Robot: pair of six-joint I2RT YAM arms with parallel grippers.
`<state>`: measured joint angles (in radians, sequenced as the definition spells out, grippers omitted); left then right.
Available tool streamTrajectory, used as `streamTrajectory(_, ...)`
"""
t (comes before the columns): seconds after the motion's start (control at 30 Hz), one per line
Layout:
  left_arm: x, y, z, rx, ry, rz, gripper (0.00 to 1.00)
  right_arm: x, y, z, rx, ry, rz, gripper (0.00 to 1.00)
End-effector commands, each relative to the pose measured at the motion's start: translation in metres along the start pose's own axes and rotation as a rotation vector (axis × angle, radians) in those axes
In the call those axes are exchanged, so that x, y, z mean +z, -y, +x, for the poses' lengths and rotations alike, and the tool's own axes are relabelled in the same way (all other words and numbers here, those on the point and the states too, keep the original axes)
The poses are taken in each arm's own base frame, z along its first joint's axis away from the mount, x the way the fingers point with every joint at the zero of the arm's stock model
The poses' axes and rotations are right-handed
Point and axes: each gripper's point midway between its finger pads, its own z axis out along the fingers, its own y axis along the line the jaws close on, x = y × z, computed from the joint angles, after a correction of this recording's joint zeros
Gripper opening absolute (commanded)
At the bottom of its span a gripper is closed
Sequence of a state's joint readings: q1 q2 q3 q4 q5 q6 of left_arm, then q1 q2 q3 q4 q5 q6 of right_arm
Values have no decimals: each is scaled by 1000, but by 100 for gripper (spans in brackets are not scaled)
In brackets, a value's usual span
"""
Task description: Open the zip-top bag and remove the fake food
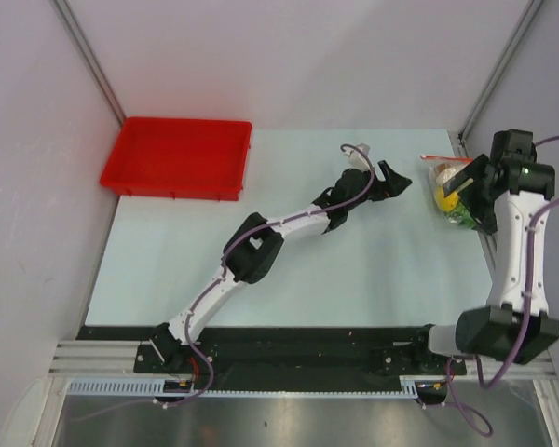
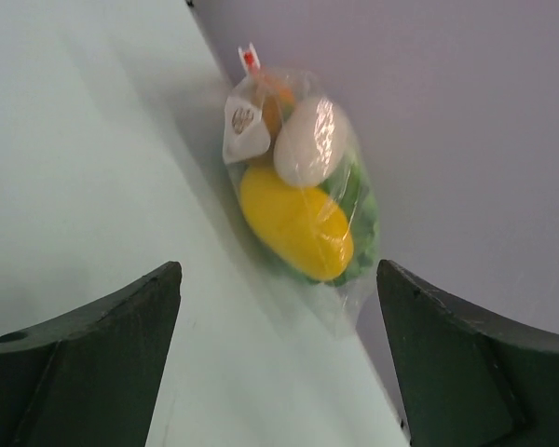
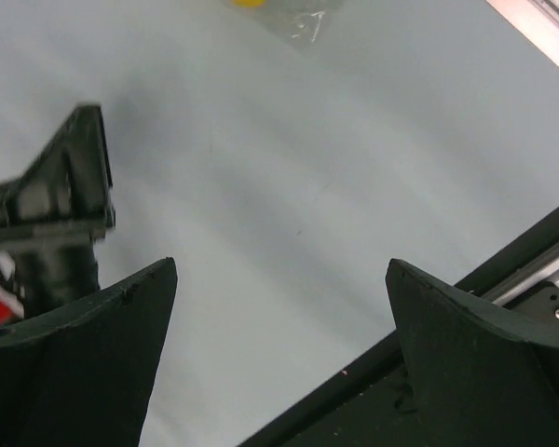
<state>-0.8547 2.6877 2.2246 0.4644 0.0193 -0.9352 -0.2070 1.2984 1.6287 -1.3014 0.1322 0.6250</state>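
The zip-top bag [image 1: 450, 194] lies at the table's far right edge, its red zip strip [image 1: 437, 157] at the far end. In the left wrist view the bag [image 2: 303, 177] holds the fake food: a white radish [image 2: 312, 140], a yellow piece [image 2: 293, 223], green lettuce [image 2: 361, 200] and an orange fruit [image 2: 275, 102]. My left gripper [image 1: 398, 182] is open and empty, just left of the bag, jaws [image 2: 279, 279] pointing at it. My right gripper [image 1: 464, 182] is open and empty, held above the bag. In the right wrist view [image 3: 279, 279] only a bag corner [image 3: 293, 17] shows.
A red tray [image 1: 177, 156] stands at the table's back left corner. Grey walls close in the back and right side right behind the bag. The left gripper [image 3: 61, 200] shows in the right wrist view. The table's black front rail [image 3: 429, 372] lies below.
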Motion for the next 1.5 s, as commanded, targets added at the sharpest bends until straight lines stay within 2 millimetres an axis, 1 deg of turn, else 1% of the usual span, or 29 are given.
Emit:
streamTrajectory(0.0, -22, 64, -70, 94, 46, 109, 88, 55, -10, -28, 126, 31, 48, 100)
streamTrajectory(0.03, -28, 65, -79, 112, 44, 110, 88, 70, -12, -36, 137, 45, 75, 100)
streamTrajectory(0.1, -49, 72, -89, 159, 43, 100, 88, 87, 0, -53, 196, 97, 149, 100)
streamTrajectory(0.13, -56, 68, -94, 174, 45, 85, 89, 103, 4, -57, 214, 98, 196, 100)
streamTrajectory(0.17, -64, 54, -83, 185, 3, 55, 89, 109, 2, -68, 218, 131, 209, 100)
streamTrajectory(0.2, -73, 67, -93, 209, -3, 77, 90, 115, 0, -78, 217, 164, 218, 100)
streamTrajectory(0.23, -78, 63, -95, 213, -25, 73, 90, 130, 4, -86, 207, 187, 264, 100)
streamTrajectory(0.27, -87, 59, -83, 213, -101, 74, 90, 135, 4, -94, 192, 209, 272, 100)
streamTrajectory(0.3, -95, 69, -88, 221, -113, 91, 90, 143, -2, -107, 192, 244, 251, 100)
streamTrajectory(0.37, -112, 62, -79, 208, -180, 91, 89, 166, 8, -119, 167, 251, 289, 100)
streamTrajectory(0.43, -135, 71, -74, 227, -241, 113, 89, 172, 12, -143, 118, 297, 305, 100)
streamTrajectory(0.5, -151, 81, -72, 291, -277, 153, 89, 193, 6, -155, 60, 309, 284, 100)
streamTrajectory(0.57, -169, 83, -71, 327, -310, 138, 89, 213, 6, -155, 27, 291, 288, 100)
streamTrajectory(0.63, -182, 78, -65, 365, -364, 129, 89, 223, 6, -159, 7, 295, 296, 100)
streamTrajectory(0.7, -195, 87, -70, 392, -370, 149, 91, 242, 1, -160, -10, 297, 271, 100)
streamTrajectory(0.73, -202, 85, -67, 396, -375, 155, 91, 250, -2, -155, -29, 277, 255, 100)
streamTrajectory(0.8, -214, 96, -79, 418, -335, 168, 94, 266, -9, -140, -52, 232, 259, 100)
streamTrajectory(0.83, -219, 91, -77, 410, -339, 158, 94, 274, -14, -130, -75, 199, 236, 100)
streamTrajectory(0.9, -228, 98, -82, 376, -330, 170, 95, 280, -31, -110, -132, 153, 211, 100)
streamTrajectory(1.07, -235, 84, -63, 284, -400, 126, 93, 293, -58, -55, -246, 5, 150, 100)
streamTrajectory(1.1, -237, 79, -61, 264, -414, 100, 92, 290, -60, -42, -264, -31, 154, 100)
streamTrajectory(1.17, -244, 70, -57, 253, -438, 52, 91, 281, -81, -18, -313, -50, 118, 100)
streamTrajectory(1.2, -246, 69, -58, 261, -433, 39, 91, 284, -82, -3, -327, -62, 112, 100)
streamTrajectory(1.23, -252, 65, -56, 270, -425, 27, 91, 280, -96, 18, -360, -76, 79, 100)
streamTrajectory(1.27, -255, 62, -57, 277, -413, 18, 91, 270, -105, 24, -370, -67, 43, 100)
streamTrajectory(1.3, -256, 57, -60, 278, -393, -11, 91, 270, -102, 43, -372, -96, 47, 100)
streamTrajectory(1.33, -260, 55, -61, 274, -392, -22, 91, 261, -116, 65, -400, -117, 18, 100)
streamTrajectory(1.37, -262, 55, -62, 270, -393, -28, 91, 251, -121, 72, -399, -123, -2, 100)
streamTrajectory(1.47, -266, 54, -65, 271, -380, -51, 91, 236, -120, 119, -387, -213, -8, 100)
